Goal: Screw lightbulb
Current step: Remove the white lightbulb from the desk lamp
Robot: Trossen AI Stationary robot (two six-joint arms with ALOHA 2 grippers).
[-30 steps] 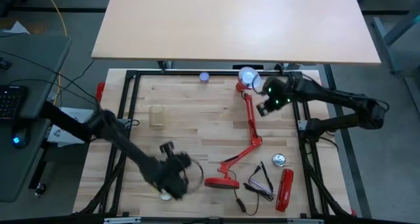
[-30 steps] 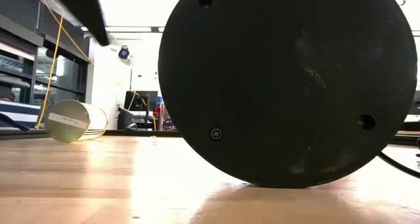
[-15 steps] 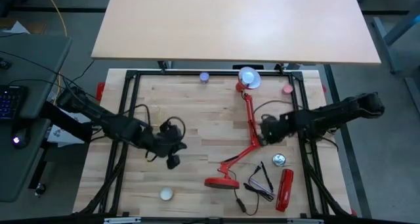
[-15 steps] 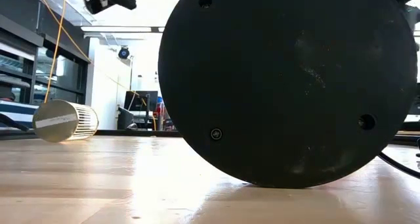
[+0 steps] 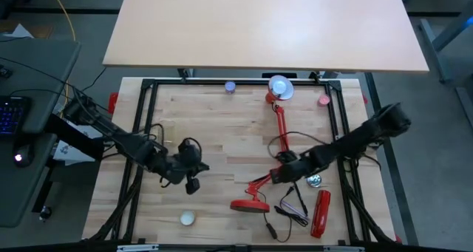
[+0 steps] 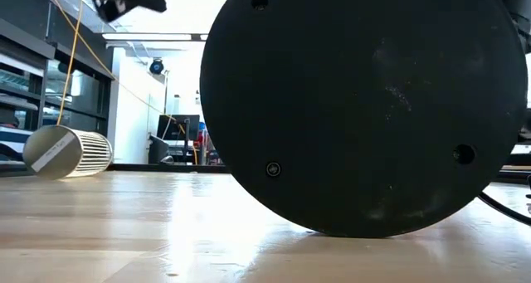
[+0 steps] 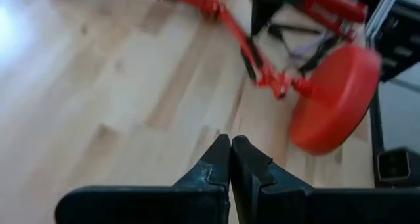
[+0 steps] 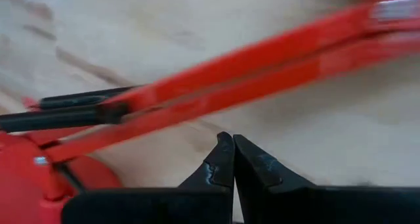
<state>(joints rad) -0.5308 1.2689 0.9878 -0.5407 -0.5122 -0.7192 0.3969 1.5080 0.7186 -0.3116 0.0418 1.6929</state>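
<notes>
The left gripper (image 5: 194, 184) hung over the table's (image 5: 222, 134) left half, fingers pressed together, holding nothing. The right gripper (image 5: 275, 176), equally pinched shut and empty, was beside the red lamp's (image 5: 281, 130) lower arm. The lightbulb (image 5: 188, 219) lay near the front edge.

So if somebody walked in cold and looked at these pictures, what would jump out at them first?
Probably the red desk lamp lying flat across the middle of the wooden table, its round base near the front edge. Next, the two dark arms reaching in from either side: the right hand shut by the lamp's lower arm, the left hand shut over bare wood. A small white lightbulb lies alone near the front edge.
</notes>
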